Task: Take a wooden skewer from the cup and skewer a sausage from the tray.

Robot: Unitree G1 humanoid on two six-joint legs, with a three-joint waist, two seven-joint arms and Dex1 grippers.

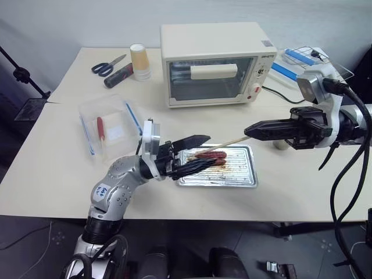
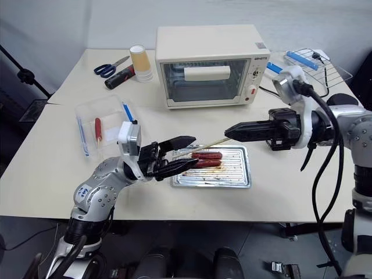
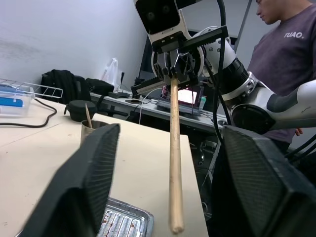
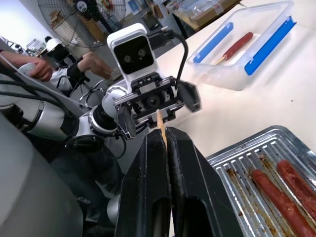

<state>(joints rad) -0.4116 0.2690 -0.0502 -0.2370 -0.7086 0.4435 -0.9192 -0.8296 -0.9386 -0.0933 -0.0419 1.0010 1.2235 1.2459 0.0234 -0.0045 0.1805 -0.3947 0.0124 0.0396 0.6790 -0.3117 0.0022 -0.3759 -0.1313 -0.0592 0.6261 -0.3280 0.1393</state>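
We hold the skewer [image 2: 210, 142] pinched in the right gripper [image 2: 228, 133], its tip between the parted fingers of the left gripper [image 2: 187, 153], above the tray's [image 2: 244, 174] left end. Both sausages [image 2: 206, 159] lie there. Risk: a misaligned left closure may deflect or snap the thin stick.

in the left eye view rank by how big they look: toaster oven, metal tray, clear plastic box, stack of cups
1. toaster oven
2. and 3. tray and clear plastic box: look alike, and an arm partly covers the tray, so no ranking
4. stack of cups
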